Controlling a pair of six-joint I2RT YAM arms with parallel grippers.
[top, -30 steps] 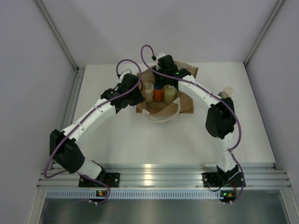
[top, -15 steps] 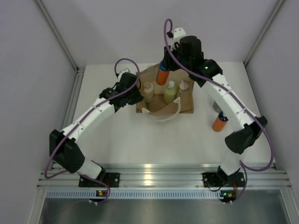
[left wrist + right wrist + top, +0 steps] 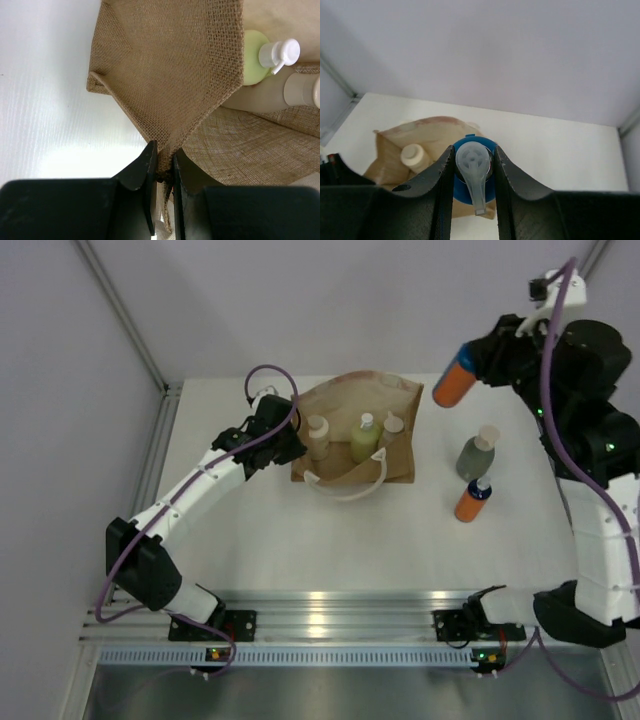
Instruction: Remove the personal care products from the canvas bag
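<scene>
The right end effector (image 3: pixel 472 172), closed on the blue cap of an orange bottle (image 3: pixel 453 386), holds it high over the far right of the worktop (image 3: pixel 300 540). The bottle's long axis is tilted, base toward the canvas bag (image 3: pixel 345 400). The likely set-down ground lies toward the arm bases, beside a grey-green bottle (image 3: pixel 476 455) and a second orange bottle (image 3: pixel 472 500) standing right of the bag; the right arm is the nearer. The left end effector (image 3: pixel 164 172) is pinched on the bag's rim. Inside stand a cream bottle (image 3: pixel 318 437), a yellow-green bottle (image 3: pixel 364 440) and a pale-capped bottle (image 3: pixel 393 424), the last largely hidden by the bag wall. The held bottle's height above the worktop cannot be judged.
</scene>
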